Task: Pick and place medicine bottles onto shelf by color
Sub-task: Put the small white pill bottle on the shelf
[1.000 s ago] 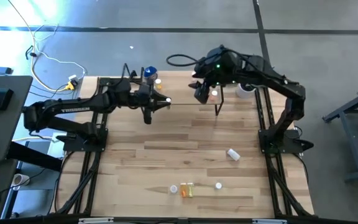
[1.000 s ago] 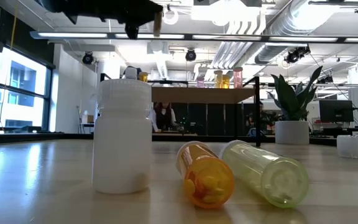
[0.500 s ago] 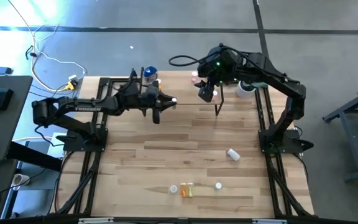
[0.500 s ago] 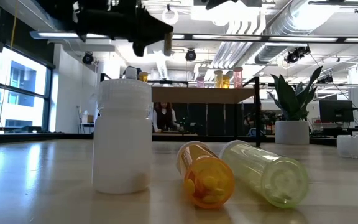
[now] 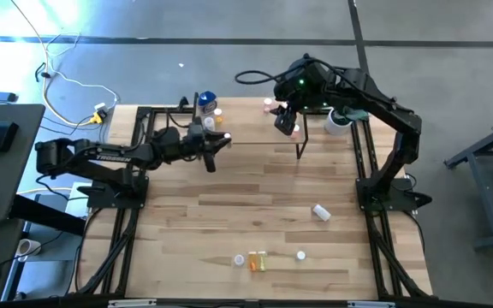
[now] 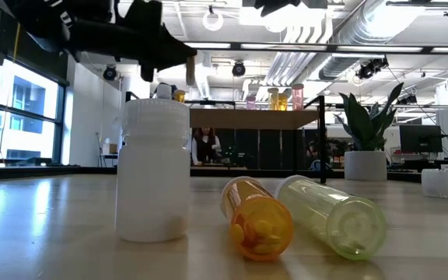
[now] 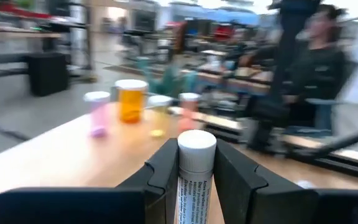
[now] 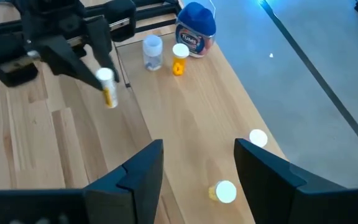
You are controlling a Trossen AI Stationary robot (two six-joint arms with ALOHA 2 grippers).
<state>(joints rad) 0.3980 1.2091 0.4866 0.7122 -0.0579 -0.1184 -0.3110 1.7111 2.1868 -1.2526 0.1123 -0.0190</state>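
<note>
Left hand point(image 7: 196, 180): pinching a white-capped labelled vial point(image 7: 195, 168), raised above the shelf point(image 5: 246, 128) at the table's point(image 5: 229, 205) far side.
Right hand point(image 8: 197, 165): fingers spread, holding nothing, above the shelf's right part.
Blue-topped bottle point(image 8: 196, 30): upright at the shelf's left end.
Table front: white bottle point(image 6: 153, 167) upright; orange bottle point(image 6: 257, 218) lying.

Wooden table point(image 5: 229, 205) with scattered medicine bottles point(image 5: 257, 260) and a low shelf point(image 5: 255, 128) at the far edge.
</note>
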